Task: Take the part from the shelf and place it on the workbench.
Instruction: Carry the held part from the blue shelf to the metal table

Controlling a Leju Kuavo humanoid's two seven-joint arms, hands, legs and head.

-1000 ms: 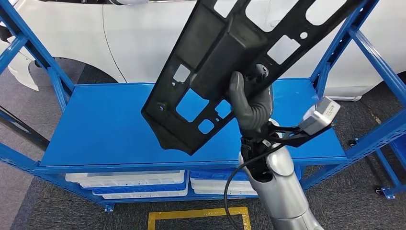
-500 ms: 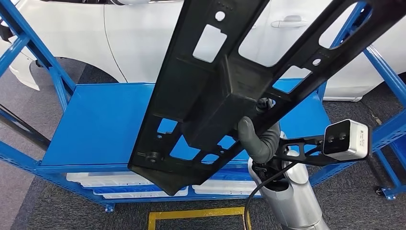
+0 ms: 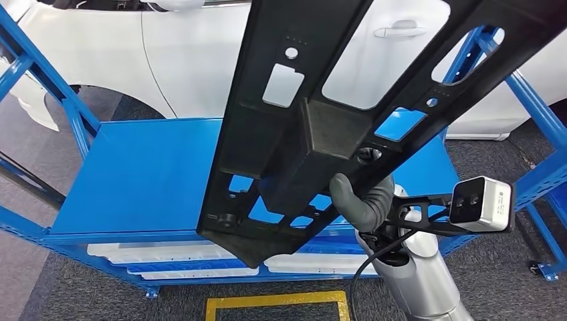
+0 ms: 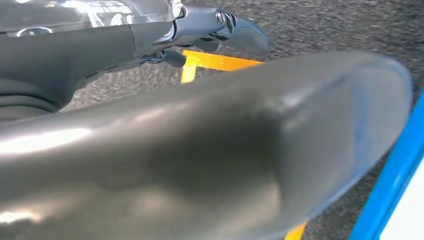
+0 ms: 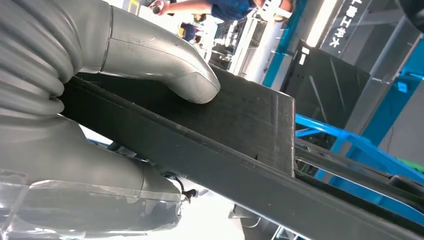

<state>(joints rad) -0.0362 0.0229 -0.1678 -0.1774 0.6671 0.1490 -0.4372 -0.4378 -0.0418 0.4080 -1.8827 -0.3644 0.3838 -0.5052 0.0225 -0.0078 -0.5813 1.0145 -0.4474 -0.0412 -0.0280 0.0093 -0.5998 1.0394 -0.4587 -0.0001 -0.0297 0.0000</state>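
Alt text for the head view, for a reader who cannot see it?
The robot's right hand holds a large black perforated part up above a blue shelf. A white car stands behind the shelf.

An automotive workshop or car-assembly floor is being shown. A white car body (image 3: pixel 200 60), with its door handle (image 3: pixel 398 30) and wheel arch, is being seen just behind a blue steel shelf rack (image 3: pixel 140 174) with slotted uprights and diagonal braces. White and blue trays (image 3: pixel 174 257) are being kept on the rack's lower level. The floor is being covered by dark grey carpet (image 3: pixel 73 294), and a station is being marked on it by yellow tape (image 3: pixel 277 302). A large black moulded car part (image 3: pixel 314 134) with cut-outs is being handled here. More blue framing (image 5: pixel 350 145) and a bright industrial hall are being glimpsed in the right wrist view.
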